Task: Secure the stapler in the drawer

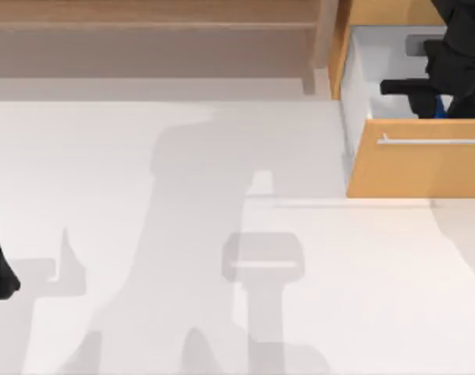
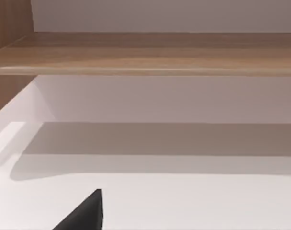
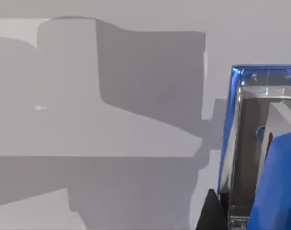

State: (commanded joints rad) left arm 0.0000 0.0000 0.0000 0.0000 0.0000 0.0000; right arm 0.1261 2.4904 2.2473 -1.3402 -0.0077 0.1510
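White tabletop point(image 1: 144, 273), soft grey shadows; wooden shelf point(image 1: 144, 23) along far edge.

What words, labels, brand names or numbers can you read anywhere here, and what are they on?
None. There is no readable text on the stapler, the drawer or the table. The right gripper is over the open drawer; the left arm is parked at the table's left edge.

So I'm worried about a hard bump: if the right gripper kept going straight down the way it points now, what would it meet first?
Probably the white floor of the open wooden drawer. The right gripper hangs inside it holding the small bright blue stapler, which looks likely to touch first, though depth is unclear.
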